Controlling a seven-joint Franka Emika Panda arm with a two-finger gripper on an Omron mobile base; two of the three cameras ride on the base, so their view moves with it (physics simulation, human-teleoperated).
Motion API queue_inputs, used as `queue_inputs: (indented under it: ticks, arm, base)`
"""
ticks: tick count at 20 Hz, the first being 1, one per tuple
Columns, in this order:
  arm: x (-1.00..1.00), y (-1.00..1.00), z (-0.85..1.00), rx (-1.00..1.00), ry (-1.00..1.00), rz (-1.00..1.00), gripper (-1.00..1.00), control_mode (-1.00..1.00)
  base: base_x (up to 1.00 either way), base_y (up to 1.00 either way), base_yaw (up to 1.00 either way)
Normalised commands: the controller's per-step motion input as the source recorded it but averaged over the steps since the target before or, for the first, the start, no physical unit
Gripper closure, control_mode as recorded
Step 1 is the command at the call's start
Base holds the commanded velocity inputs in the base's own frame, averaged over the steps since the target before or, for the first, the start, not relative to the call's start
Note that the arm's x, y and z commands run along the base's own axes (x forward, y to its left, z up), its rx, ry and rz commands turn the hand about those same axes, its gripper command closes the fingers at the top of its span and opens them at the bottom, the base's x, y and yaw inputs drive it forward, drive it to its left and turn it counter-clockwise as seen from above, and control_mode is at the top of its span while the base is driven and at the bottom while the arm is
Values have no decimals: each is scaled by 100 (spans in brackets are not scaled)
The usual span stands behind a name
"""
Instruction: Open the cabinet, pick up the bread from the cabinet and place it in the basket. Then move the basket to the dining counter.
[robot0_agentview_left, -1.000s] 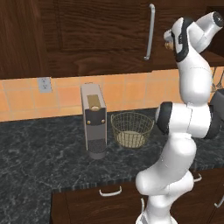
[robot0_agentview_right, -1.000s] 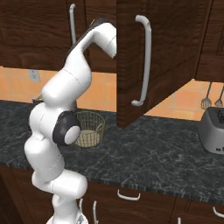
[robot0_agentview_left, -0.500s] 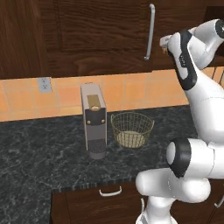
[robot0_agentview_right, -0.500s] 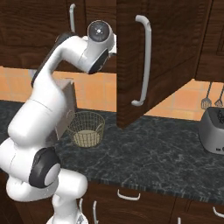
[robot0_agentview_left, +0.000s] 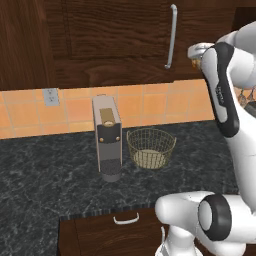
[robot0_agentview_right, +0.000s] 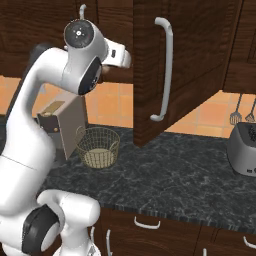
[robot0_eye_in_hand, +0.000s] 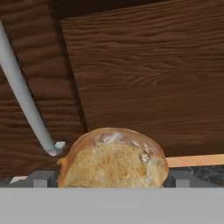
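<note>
I am looking along the hand at the bread, a round golden-tan roll with a pale floury patch on top, which is sitting right between the two dark fingers. One tip is showing at each flank of the roll, so the fingers are standing spread wide; whether the pads are actually touching the crust I cannot tell from here. Behind the roll I am seeing dark brown wood panels and a silver bar handle slanting down the left of the hand view (that view is rolling with the hand, so the slant is not the room's).

From the right base view, the cabinet is standing with one door swung open toward me, its long silver handle facing out, and the white arm is reaching up to the opening beside that door. In the left base view the arm's upper part is sitting at the right edge, level with the bottom of the closed cabinet door.

The basket is resting on the black speckled tabletop, just beside the tall grey coffee machine, with nothing visibly lying in it. A toaster is sitting well apart, at the far right of the tabletop.
</note>
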Motion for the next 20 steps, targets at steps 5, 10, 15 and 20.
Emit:
queue_inputs:
  ticks: [5,10,15,20]
  arm:
    - [-100,70,-61,5,9,-8,100,-100]
    - [-75,60,-100,10,3,-11,100,-100]
    - [25,5,-100,3,3,0,100,-100]
    - [71,0,-79,0,13,0,100,-100]
  base:
    - [0,0,0]
    - [0,0,0]
    - [0,0,0]
    - [0,0,0]
